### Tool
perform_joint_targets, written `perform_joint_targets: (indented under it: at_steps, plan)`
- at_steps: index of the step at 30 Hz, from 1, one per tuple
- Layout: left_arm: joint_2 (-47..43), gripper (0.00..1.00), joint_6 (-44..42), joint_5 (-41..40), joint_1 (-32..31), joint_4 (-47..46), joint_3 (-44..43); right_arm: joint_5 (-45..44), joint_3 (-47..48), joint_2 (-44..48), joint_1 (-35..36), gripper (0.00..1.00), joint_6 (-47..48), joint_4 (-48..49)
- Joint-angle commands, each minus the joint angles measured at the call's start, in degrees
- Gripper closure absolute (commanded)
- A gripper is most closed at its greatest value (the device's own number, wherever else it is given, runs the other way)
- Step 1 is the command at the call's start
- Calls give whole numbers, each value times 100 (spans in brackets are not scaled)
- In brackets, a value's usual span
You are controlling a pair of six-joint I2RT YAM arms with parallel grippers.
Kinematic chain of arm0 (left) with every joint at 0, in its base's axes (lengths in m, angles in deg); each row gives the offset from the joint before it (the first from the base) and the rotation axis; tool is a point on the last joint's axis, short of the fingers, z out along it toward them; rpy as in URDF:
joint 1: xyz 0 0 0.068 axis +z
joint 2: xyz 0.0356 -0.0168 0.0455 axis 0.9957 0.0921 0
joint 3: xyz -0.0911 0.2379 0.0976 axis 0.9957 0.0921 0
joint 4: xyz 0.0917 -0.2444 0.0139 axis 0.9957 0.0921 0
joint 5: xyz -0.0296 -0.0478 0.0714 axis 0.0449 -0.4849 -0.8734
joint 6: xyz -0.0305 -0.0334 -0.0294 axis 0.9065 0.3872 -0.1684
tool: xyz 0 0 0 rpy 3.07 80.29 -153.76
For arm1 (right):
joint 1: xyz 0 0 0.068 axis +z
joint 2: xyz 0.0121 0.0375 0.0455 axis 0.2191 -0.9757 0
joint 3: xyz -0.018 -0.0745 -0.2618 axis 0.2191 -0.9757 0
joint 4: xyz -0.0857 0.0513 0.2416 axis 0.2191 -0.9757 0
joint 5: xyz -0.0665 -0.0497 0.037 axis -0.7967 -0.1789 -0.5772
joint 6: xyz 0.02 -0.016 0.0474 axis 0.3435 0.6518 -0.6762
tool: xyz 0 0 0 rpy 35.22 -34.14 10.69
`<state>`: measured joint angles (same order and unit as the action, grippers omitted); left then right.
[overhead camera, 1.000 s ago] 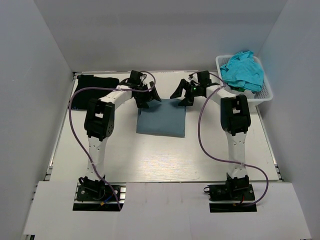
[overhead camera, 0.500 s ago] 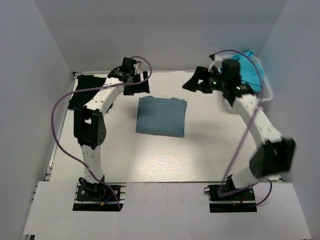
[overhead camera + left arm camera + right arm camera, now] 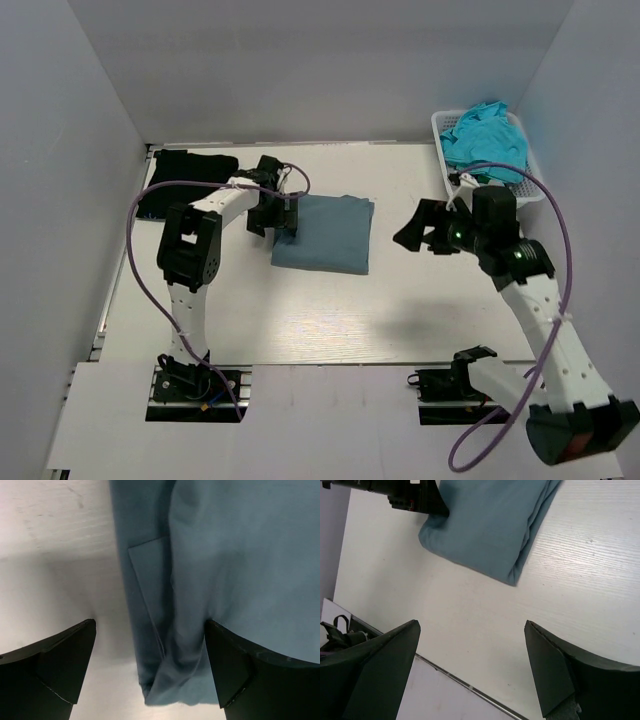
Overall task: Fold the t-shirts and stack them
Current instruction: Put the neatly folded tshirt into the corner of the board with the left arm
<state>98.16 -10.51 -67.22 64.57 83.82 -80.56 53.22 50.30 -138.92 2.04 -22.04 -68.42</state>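
Evidently the left hand (image 3: 274, 220) hung with its fingers spread wide and gripped nothing. The folded edge of the dusty slate-blue cloth t-shirt (image 3: 330, 235) lay directly beneath and between them: one finger (image 3: 60, 660) stood above the bare white bench (image 3: 300, 320), the other above cloth. The likely step was to take this folded bundle by that edge and carry it to the folded black cloth t-shirt (image 3: 185, 172), which lay off to the hand's outer side, away from the blue one. To do it well, the bench-side finger would need to slide under the lowest layer so that every fold was caught; a loose flap showed near the edge and could spill open. The right hand (image 3: 420, 228) was raised, spread and empty, with the blue shirt well ahead of it, too far to steady the other edge.
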Motion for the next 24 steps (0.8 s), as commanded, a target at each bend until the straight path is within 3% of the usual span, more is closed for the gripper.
perform_joint_targets:
  at_steps: [1,8,17,18,19,20,21,22,24]
  plan:
    - [11,0,64,123,-16,-355,112,-382,-100,574,-20,9,127,-495]
    - [65,0,188,255,-16,-1119,552,-338,-531,857,-11,9,-67,-512]
    - [301,30,548,826,-69,-2043,1220,-390,-690,848,-20,9,-181,-363]
    - [302,35,609,826,-69,-2121,1273,-408,-690,839,-20,9,-198,-363]
    - [302,49,610,826,-69,-2122,1325,-495,-707,857,-20,9,-225,-363]
    - [302,55,610,826,-69,-2183,1387,-505,-716,900,-20,9,-260,-346]
    - [302,67,610,826,-69,-2184,1387,-531,-725,918,-20,9,-286,-319]
    - [302,94,662,826,-69,-2184,1387,-558,-725,944,-11,9,-295,-302]
    - [250,100,662,573,-69,-2114,1387,-619,-751,980,-20,9,-356,-232]
